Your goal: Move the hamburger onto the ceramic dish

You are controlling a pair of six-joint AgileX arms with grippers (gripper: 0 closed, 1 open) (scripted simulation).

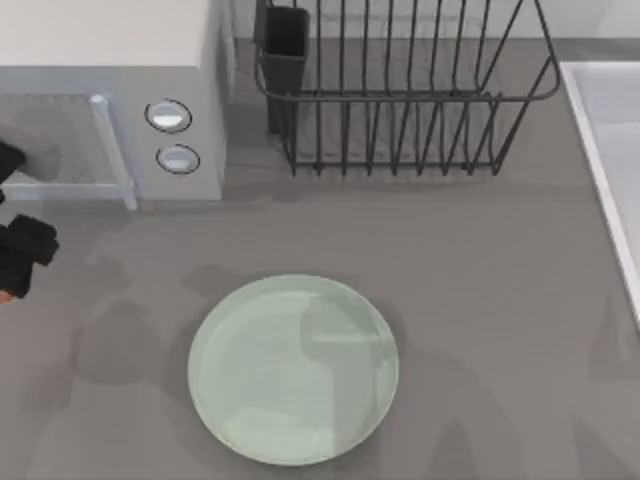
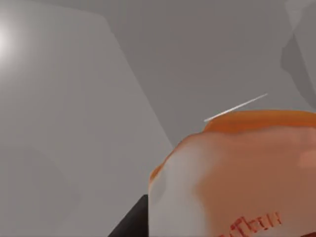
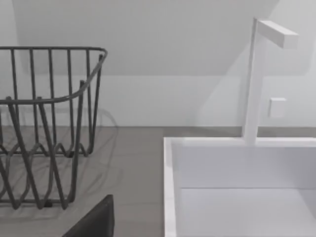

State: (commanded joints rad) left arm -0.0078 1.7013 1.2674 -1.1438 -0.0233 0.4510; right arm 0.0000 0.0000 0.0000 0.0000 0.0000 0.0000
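In the left wrist view the hamburger (image 2: 237,182) sits right against the camera, an orange-tan lump with a whitish patch, a dark part of the claw at its edge. So it is at the left gripper (image 1: 22,262), which from above stands at the table's far left edge, in front of the microwave (image 1: 110,100); a sliver of orange shows just under the black fingers. Whether the jaws are clamped on the bun or merely beside it cannot be told. The burger looks light and small, about as wide as the claw, probably soft and easily squashed, so a gentle hold across its sides at the middle would suit it best. The dish (image 1: 293,368) lies bare in the middle of the table near its front, well apart from the burger, to that gripper's right. Farther back stands the wire rack (image 1: 400,90), with the white sink (image 3: 237,187) and its tap (image 3: 256,74) at the right, as the right arm's camera shows them.
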